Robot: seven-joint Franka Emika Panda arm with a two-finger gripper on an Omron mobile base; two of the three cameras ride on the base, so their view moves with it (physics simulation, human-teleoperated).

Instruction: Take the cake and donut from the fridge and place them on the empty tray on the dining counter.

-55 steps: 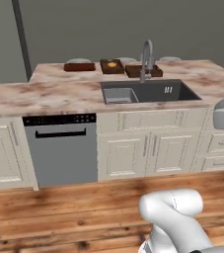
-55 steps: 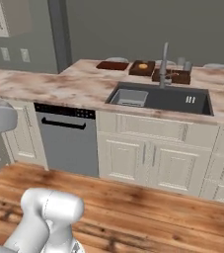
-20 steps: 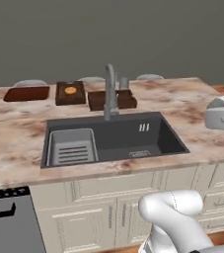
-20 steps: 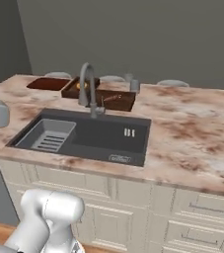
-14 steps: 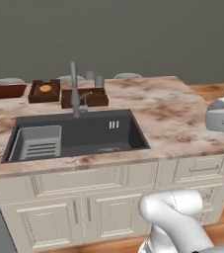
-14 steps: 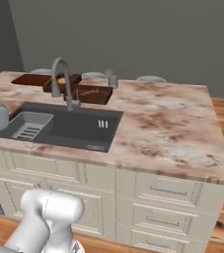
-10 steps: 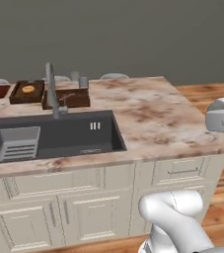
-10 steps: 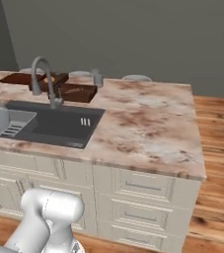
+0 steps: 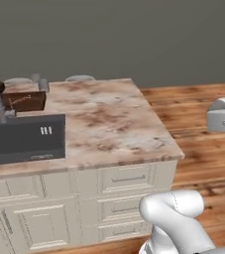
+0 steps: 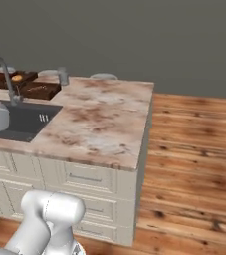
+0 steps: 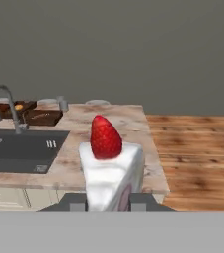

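One small white cake slice w/ red berry (image 11: 111, 168) sits pinched in nearly closed gripper (image 11: 108, 201), held up well apart from pinkish-beige marble tabletop (image 11: 108, 128) w/ dark sink (image 11: 22, 149).

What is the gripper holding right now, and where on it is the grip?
The gripper holds the cake, a white slice topped with a red berry, pinched at its lower sides between the two fingers.

Grey wall (image 10: 134, 35), wooden plank floor (image 10: 194, 149)
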